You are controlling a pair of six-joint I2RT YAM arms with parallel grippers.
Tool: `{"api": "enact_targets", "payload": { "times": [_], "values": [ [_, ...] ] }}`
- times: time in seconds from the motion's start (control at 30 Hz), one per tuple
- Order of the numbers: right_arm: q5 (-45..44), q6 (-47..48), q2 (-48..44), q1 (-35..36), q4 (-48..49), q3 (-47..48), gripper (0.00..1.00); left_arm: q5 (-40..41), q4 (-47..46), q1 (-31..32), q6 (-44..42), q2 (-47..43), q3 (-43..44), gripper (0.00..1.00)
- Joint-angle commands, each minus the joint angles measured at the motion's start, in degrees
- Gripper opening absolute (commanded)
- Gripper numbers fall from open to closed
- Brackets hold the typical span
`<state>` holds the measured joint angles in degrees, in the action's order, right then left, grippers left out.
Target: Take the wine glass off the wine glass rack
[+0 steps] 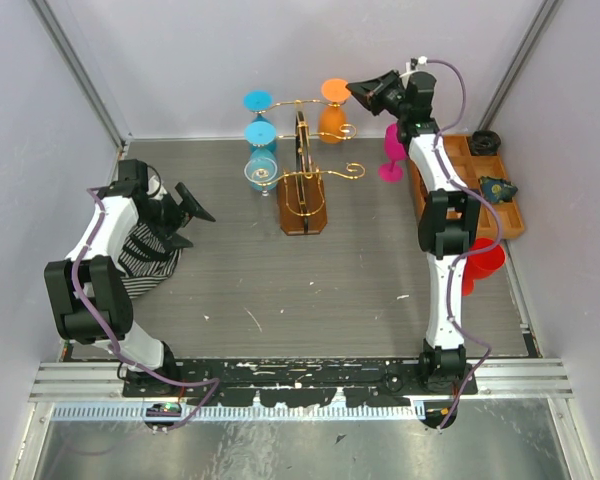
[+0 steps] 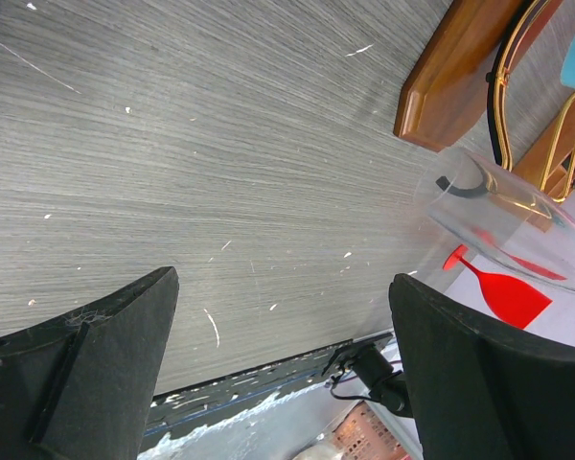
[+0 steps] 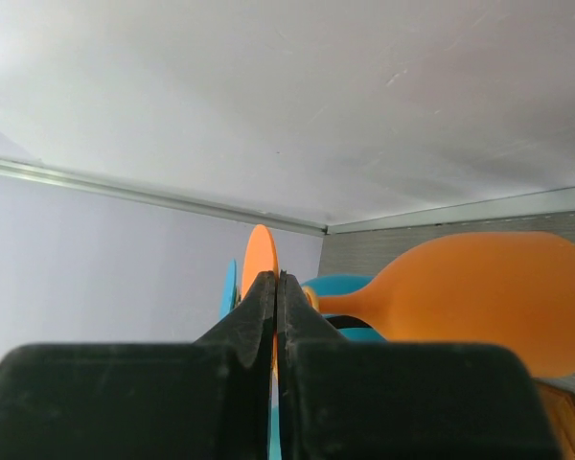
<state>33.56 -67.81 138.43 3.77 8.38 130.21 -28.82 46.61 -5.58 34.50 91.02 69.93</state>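
1. The wine glass rack (image 1: pixel 302 200) is standing just above the centre of the top view on the grey table (image 1: pixel 280 290). Its gold wire arms are spreading to both sides of the brown wooden base.
2. The orange wine glass (image 1: pixel 330 122) is hanging foot-up at the rack's upper right arm, near the top centre of the frame.
3. The right gripper (image 1: pixel 358 92) is reaching in from the right to the orange foot disc.
4. In the right wrist view, the right gripper (image 3: pixel 276 280) is showing its jaws pressed together with only a sliver between them. The orange foot is rising directly behind the tips, and the bowl of the orange wine glass (image 3: pixel 479 297) is filling the right side. Whether the foot is pinched cannot be told.
5. The left gripper (image 1: pixel 185 222) is hovering at the left of the top view beside a striped cloth (image 1: pixel 145 258). Its jaws are standing wide apart and holding nothing.
6. The left wrist view is confirming the same gripper (image 2: pixel 283 316) with bare table between its fingers.
7. Two blue wine glasses (image 1: pixel 259 130) and a clear wine glass (image 1: pixel 261 172) are hanging on the rack's left side.
8. A pink wine glass (image 1: pixel 391 150) is sitting right of the rack.
9. Red wine glasses (image 1: pixel 480 260) are lying below the compartment tray (image 1: pixel 508 220) at the right edge.
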Motion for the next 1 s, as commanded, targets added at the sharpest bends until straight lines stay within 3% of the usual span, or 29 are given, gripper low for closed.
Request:
{"api": "enact_targets", "payload": {
  "times": [0.0,0.4,0.73,0.97],
  "values": [
    [0.34,-2.06,-7.27,-1.22,6.71,-2.56,0.01,-0.24,0.32,-0.35,-0.84,-0.89,-0.94,0.99],
    [4.79,-0.18,-14.41,-2.1,8.35,-12.82,0.01,-0.69,0.19,-0.3,-0.51,-0.95,-1.3,0.99],
    [5.75,-0.12,-10.66,1.5,5.07,-6.61,0.01,-0.54,0.15,-0.4,-0.66,-1.29,-1.93,0.99],
    [1.79,-0.76,-6.52,1.8,5.78,0.47,0.01,-0.61,0.32,-0.39,-0.84,-1.12,-1.69,0.99]
  ]
}}
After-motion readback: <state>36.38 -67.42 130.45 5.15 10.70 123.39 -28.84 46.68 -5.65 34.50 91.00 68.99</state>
